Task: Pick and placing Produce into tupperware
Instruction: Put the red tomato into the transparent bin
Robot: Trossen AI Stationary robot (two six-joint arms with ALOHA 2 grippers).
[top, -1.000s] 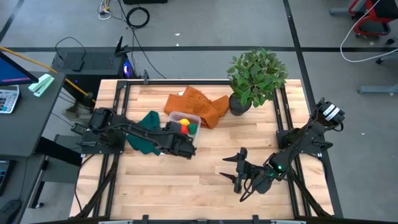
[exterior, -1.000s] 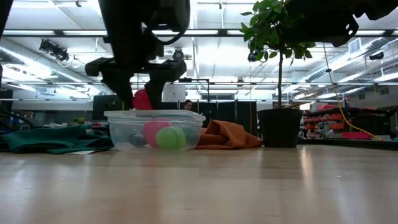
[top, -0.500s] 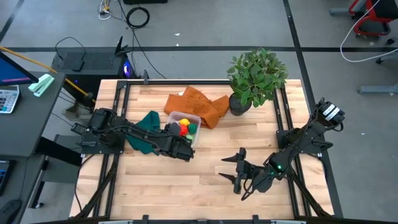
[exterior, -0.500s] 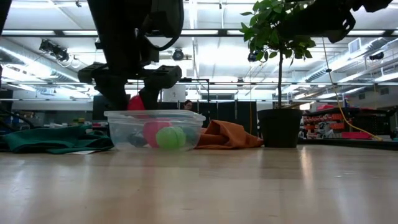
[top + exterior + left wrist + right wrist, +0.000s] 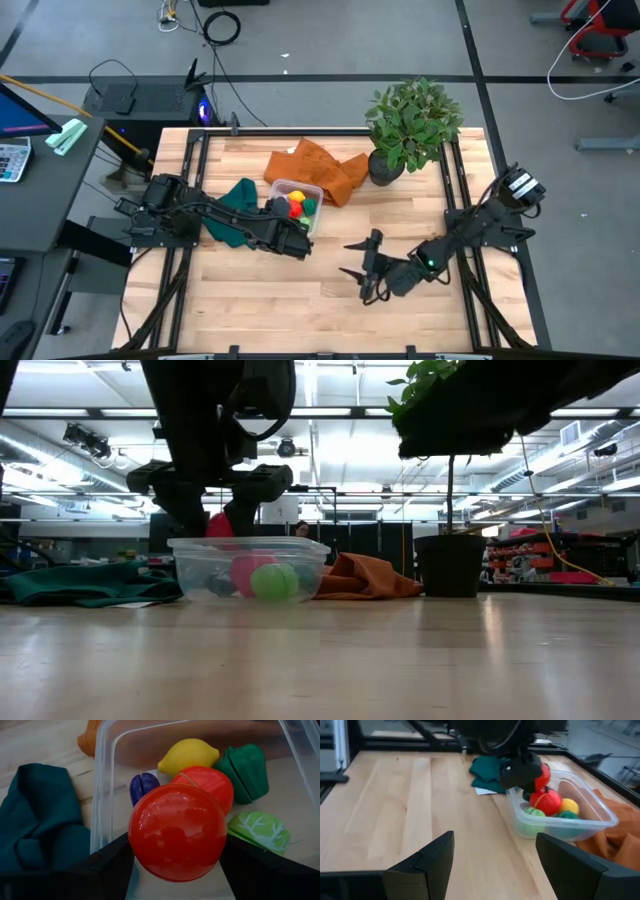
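Note:
The clear tupperware [image 5: 300, 196] stands on the table between a dark green cloth and an orange cloth. Inside it lie a yellow piece [image 5: 187, 754], a purple piece [image 5: 141, 787], a red piece [image 5: 214, 784], a green piece [image 5: 246, 766] and a yellow-green piece [image 5: 260, 831]. My left gripper [image 5: 284, 214] is shut on the second red produce [image 5: 176, 832], just over the tupperware's rim [image 5: 250, 543] on the green-cloth side. My right gripper [image 5: 360, 268] is open above bare wood right of the tupperware [image 5: 560, 812] and faces it. My left gripper pinches the round red produce [image 5: 150, 845] between its two fingers [image 5: 107, 865], one on each side of its widest part. The produce is lifted clear and sits about level with the tupperware's rim [image 5: 218, 526], above the wall nearest the green cloth.
A dark green cloth [image 5: 235, 210] lies left of the tupperware and an orange cloth [image 5: 325, 170] behind it. A potted plant [image 5: 412, 125] stands at the far right. Bare wood [image 5: 330, 300] spreads over the table's near half.
My left gripper has sunk a little with the red produce, down to the tupperware's rim, and has then kept still. My right gripper has moved toward the table's left, nearer the tupperware, and stays open.

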